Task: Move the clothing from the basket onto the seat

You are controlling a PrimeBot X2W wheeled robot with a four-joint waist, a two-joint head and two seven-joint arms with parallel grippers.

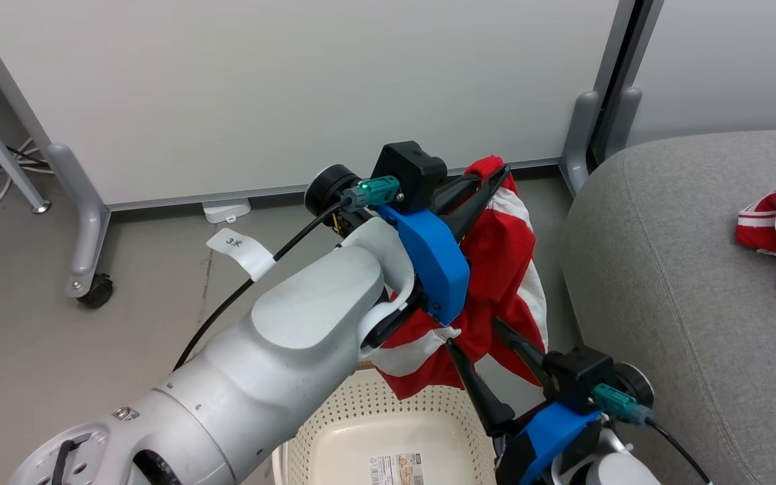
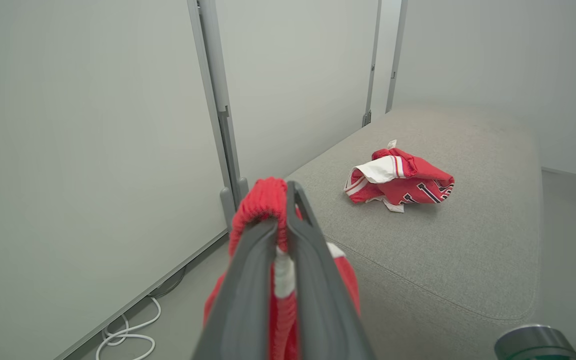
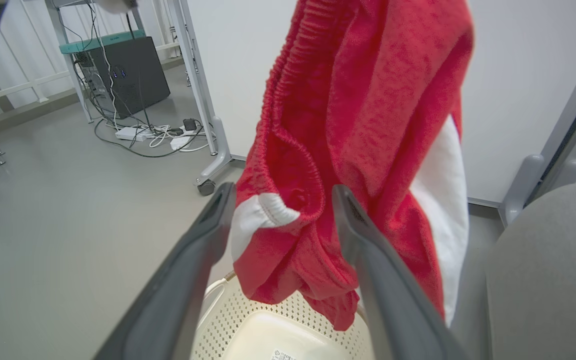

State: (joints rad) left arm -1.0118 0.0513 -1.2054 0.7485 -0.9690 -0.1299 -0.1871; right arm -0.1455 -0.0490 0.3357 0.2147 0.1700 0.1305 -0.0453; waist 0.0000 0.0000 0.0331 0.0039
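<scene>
Left gripper (image 1: 492,176) pinched the garment (image 1: 496,263) beside the seat (image 1: 664,303); right gripper (image 1: 474,335) gaped wide. Carrying it well over the seat before release looked wise.

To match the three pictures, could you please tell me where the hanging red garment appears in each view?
Head view: the hanging red garment is at centre, pinched by the left tool.
Left wrist view: bottom centre, clamped in that tool.
Right wrist view: top centre downward, by the open right tool.
Shared landmark: the grey seat, on each view's right.
</scene>
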